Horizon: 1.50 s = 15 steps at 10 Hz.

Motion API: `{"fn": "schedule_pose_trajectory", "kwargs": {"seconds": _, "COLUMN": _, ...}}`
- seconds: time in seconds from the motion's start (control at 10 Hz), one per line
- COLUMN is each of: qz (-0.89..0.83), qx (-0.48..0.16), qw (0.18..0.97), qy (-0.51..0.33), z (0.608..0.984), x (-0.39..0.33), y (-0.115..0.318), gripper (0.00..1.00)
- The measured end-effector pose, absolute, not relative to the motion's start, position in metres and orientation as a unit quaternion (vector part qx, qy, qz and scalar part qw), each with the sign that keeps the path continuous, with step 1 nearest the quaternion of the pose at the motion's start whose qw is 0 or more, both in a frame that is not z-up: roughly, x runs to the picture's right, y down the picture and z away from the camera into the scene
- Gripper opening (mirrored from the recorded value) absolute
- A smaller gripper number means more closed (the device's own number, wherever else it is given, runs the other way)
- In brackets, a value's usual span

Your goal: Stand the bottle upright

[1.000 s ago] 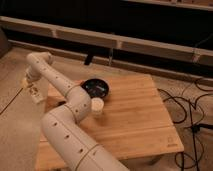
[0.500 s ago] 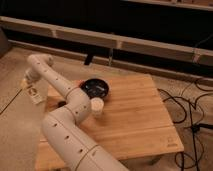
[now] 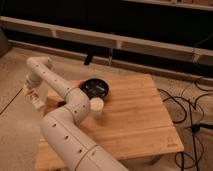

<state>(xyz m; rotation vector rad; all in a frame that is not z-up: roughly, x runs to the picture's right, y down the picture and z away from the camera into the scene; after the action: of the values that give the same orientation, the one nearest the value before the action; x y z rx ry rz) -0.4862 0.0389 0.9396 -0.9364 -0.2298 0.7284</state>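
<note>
Bottle [image 3: 96, 106] is what you should judge here: I take it to be the small white cylinder on the wooden table [image 3: 145, 125], well apart from the gripper, off to its right in the view and a touch nearer the camera. The arm [image 3: 65, 135] fills the near foreground, and its elbow is just beside the bottle. The gripper [image 3: 32, 94] hangs beyond the table's left edge, level with the tabletop; it is shut, but you cannot tell whether it holds anything. Over the last second almost nothing has moved: the gripper has drifted only slightly and the bottle sits where it was. So the task looks no further along, with the reach still to be made. The bottle already stands. Farther from the gripper, right and behind, sits the black bowl [image 3: 95, 88].
</note>
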Motion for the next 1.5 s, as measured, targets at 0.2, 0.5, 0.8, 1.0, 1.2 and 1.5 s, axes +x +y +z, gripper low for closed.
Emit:
{"fn": "schedule_pose_trajectory", "kwargs": {"seconds": 0.2, "qz": 0.305, "qx": -0.447, "qw": 0.838, "qy": -0.071, "z": 0.925, "x": -0.491, "y": 0.058, "gripper": 0.00}}
{"fn": "schedule_pose_trajectory", "kwargs": {"seconds": 0.5, "qz": 0.257, "qx": -0.433, "qw": 0.862, "qy": -0.048, "z": 0.897, "x": -0.507, "y": 0.062, "gripper": 0.00}}
{"fn": "schedule_pose_trajectory", "kwargs": {"seconds": 0.8, "qz": 0.241, "qx": -0.408, "qw": 0.879, "qy": -0.053, "z": 0.876, "x": -0.523, "y": 0.045, "gripper": 0.00}}
{"fn": "schedule_pose_trajectory", "kwargs": {"seconds": 1.0, "qz": 0.240, "qx": -0.393, "qw": 0.885, "qy": -0.060, "z": 0.867, "x": -0.532, "y": 0.035, "gripper": 0.00}}
{"fn": "schedule_pose_trajectory", "kwargs": {"seconds": 1.2, "qz": 0.236, "qx": -0.381, "qw": 0.891, "qy": -0.068, "z": 0.858, "x": -0.541, "y": 0.028, "gripper": 0.00}}
{"fn": "schedule_pose_trajectory", "kwargs": {"seconds": 1.5, "qz": 0.229, "qx": -0.365, "qw": 0.899, "qy": -0.078, "z": 0.845, "x": -0.551, "y": 0.025, "gripper": 0.00}}
